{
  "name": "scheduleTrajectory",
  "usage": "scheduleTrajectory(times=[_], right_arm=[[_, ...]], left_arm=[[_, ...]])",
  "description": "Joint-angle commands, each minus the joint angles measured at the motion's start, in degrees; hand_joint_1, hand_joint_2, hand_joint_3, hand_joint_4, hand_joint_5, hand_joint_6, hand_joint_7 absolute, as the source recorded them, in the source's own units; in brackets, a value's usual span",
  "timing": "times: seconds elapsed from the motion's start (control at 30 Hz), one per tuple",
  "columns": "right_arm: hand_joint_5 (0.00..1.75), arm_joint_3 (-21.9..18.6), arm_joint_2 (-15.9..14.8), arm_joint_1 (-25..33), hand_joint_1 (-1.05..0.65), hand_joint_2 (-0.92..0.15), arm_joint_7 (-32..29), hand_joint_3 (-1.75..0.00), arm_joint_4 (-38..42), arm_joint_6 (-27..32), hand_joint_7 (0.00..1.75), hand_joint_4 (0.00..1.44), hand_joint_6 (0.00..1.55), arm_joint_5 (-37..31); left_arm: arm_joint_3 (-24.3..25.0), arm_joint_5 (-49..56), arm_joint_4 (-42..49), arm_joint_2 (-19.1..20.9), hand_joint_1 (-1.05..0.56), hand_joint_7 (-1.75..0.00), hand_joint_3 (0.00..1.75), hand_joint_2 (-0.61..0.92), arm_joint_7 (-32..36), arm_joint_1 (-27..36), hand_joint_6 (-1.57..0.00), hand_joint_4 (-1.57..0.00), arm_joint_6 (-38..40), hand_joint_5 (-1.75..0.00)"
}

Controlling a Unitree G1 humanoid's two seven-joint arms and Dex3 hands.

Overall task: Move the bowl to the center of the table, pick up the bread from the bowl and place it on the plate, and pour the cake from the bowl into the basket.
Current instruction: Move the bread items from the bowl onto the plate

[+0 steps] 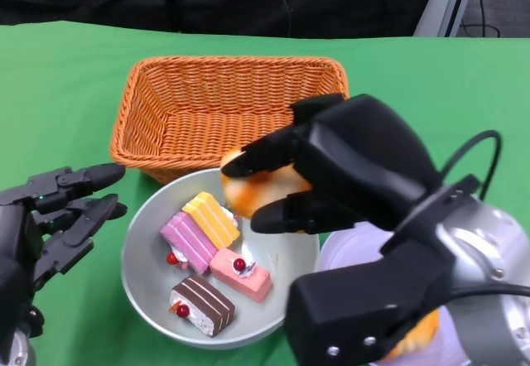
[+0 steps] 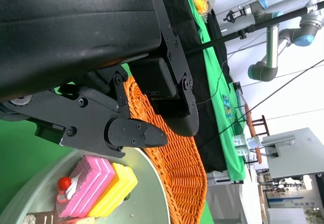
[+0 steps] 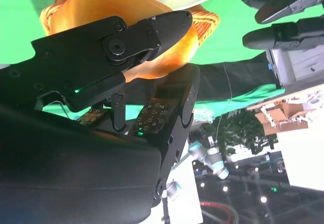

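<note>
Right hand (image 1: 331, 175) clasping bread (image 3: 126, 31) over bowl (image 1: 141, 258); left hand (image 1: 50, 217) spread, empty; cakes (image 1: 211, 254) in head view and a wrist view.

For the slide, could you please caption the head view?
Right hand lifts the bread above the bowl of cakes, basket behind.

**Bright, even light; close parts soft**

My head view is evenly lit from above: the green table (image 1: 66, 76) shows only faint shadows, and the bowl (image 1: 141, 275) carries a mild sheen. My right hand (image 1: 331, 167) looms large and slightly soft. In my wrist views the near black shells blur, and backgrounds wash out pale.
</note>
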Motion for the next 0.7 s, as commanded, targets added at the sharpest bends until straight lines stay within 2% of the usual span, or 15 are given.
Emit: scheduleTrajectory(times=[0.03, 0.13, 0.33, 0.4, 0.47, 0.7], right_arm=[[1.42, -3.11, -1.09, 2.6, -0.11, -0.89, -2.76, -0.03, -2.33, -1.96, 0.07, 0.93, 1.32, 2.36], [1.58, -5.89, -2.51, 4.99, -0.11, -0.9, -1.43, -0.08, -4.57, -1.84, 0.09, 0.85, 1.33, 4.57], [1.61, -11.42, -5.02, 10.31, -0.1, -0.86, -1.69, -0.14, -7.73, -1.84, 0.15, 0.84, 1.34, 5.95], [1.54, -12.74, -5.86, 11.73, -0.11, -0.64, -2.42, -0.57, -7.93, -2.86, 0.37, 0.87, 1.21, 6.11], [1.56, -14.24, -6.49, 13.82, -0.11, -0.52, -2.88, -0.78, -8.51, -3.33, 0.55, 0.86, 1.11, 6.69], [1.57, -17.37, -7.7, 22.07, -0.03, -0.4, -5.34, -1.04, -9.62, -5.42, 0.8, 0.85, 1.0, 6.58]], left_arm=[[0.88, 0.07, 0.44, 1.72, -0.19, -0.02, 0.23, 0.92, -0.37, -0.29, -1.13, -0.85, -0.52, -0.77], [1.17, -0.36, 1.0, 2.22, -0.18, -0.02, 0.23, 0.92, -0.68, -0.45, -1.13, -0.85, -1.08, -0.77], [1.81, -1.74, 2.45, 3.65, -0.16, -0.01, 0.28, 0.92, -2.64, -1.11, -1.11, -0.83, -1.94, -0.77], [2.04, -2.07, 3.1, 4.04, -0.15, -0.01, 0.29, 0.92, -3.29, -1.39, -1.1, -0.82, -2.48, -0.77], [2.4, -2.32, 3.44, 4.3, -0.17, -0.01, 0.29, 0.92, -3.78, -1.6, -1.11, -0.81, -2.49, -0.78], [3.58, -3.33, 4.03, 5.27, -0.2, -0.01, 0.25, 0.92, -4.97, -1.92, -1.12, -0.81, -1.86, -0.79]])
